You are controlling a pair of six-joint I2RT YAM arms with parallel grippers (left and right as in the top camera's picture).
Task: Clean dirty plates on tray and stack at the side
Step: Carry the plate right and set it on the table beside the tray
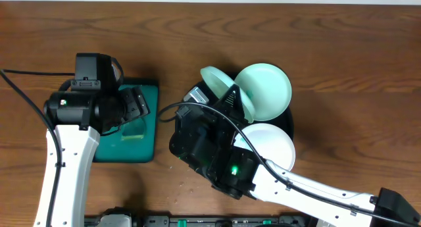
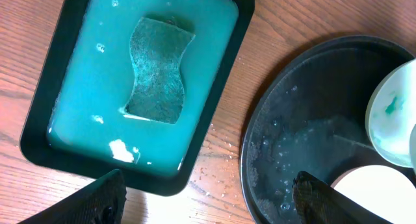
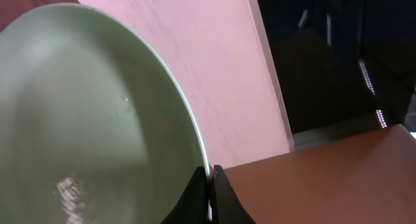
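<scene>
- Overhead: the left gripper [image 1: 135, 105] hangs over the rectangular tray [image 1: 148, 89] of teal liquid, on the left part of the wooden worktop [image 1: 329, 29]. The right gripper [image 1: 232, 95] holds a tilted plate [image 1: 216, 82] by the rim, over the left side of the round black tray [image 1: 291, 118]. A mint plate [image 1: 266, 89] and a white plate [image 1: 271, 145] lie on this tray, close together.
- Left wrist: the left gripper's fingers stand wide apart and hold nothing. A sponge [image 2: 156, 71] lies in the teal liquid. The round tray is wet. A smeared plate [image 2: 393, 117] shows at the right edge.
- Right wrist: the fingers are clamped on the rim of the pale green tilted plate.
</scene>
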